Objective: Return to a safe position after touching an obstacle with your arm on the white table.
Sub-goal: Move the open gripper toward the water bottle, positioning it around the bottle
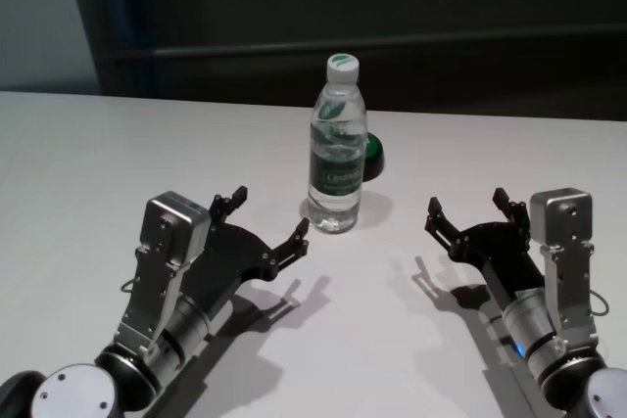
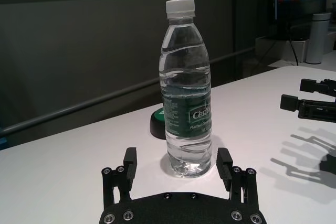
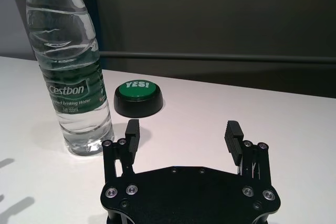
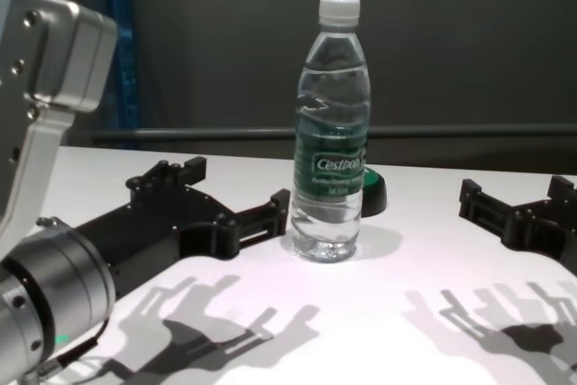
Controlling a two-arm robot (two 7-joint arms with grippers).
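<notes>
The left claw (image 1: 269, 218) is held wide open and empty just above the white table (image 1: 88, 163), its right finger (image 4: 266, 214) close beside the base of the water bottle (image 1: 338, 149). The bottle is seen upright near the table's middle, slightly toward the far edge. A black button with a green top (image 3: 138, 98) is set just behind it. The right claw (image 1: 468, 214) is spread open, empty, well to the right.

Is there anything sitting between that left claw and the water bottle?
Nothing visible. The left gripper is open and faces the bottle across bare white table. The black puck with the green top sits behind the bottle, out of the way.
</notes>
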